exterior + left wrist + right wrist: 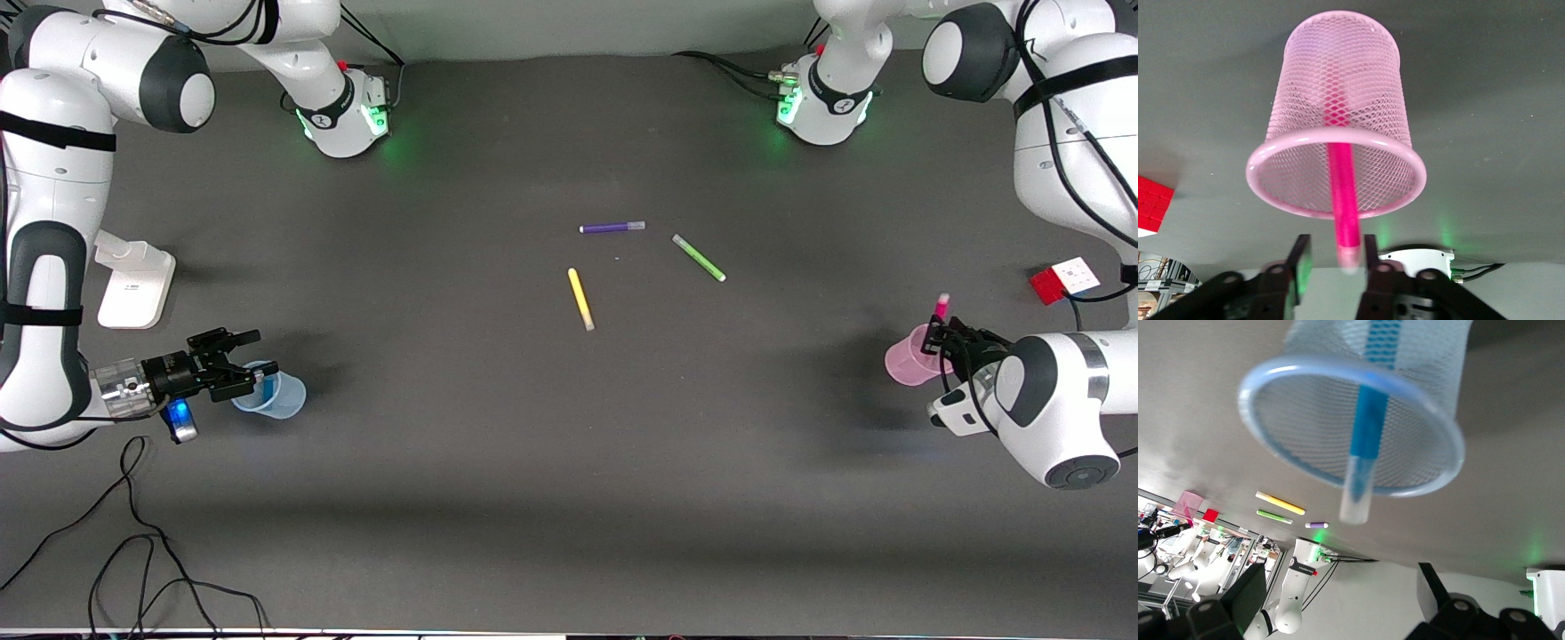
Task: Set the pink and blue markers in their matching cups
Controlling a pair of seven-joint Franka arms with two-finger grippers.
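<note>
The pink marker [941, 308] stands in the pale pink mesh cup [907, 360] at the left arm's end of the table, its paler end sticking up above the rim. In the left wrist view the marker [1343, 200] rises out of the cup [1338, 113] to between the fingers of my left gripper [1335, 241], which is open with a gap beside the marker. The blue marker [1368, 427] leans in the pale blue cup [1351, 420] at the right arm's end [271, 397]. My right gripper [253, 354] is wide open just above that cup, clear of the marker.
A purple marker [612, 228], a green marker [699, 258] and a yellow marker [581, 299] lie at the table's middle. A red and white block [1064, 280] lies near the pink cup. A white stand [133, 280] and loose cables [133, 533] are at the right arm's end.
</note>
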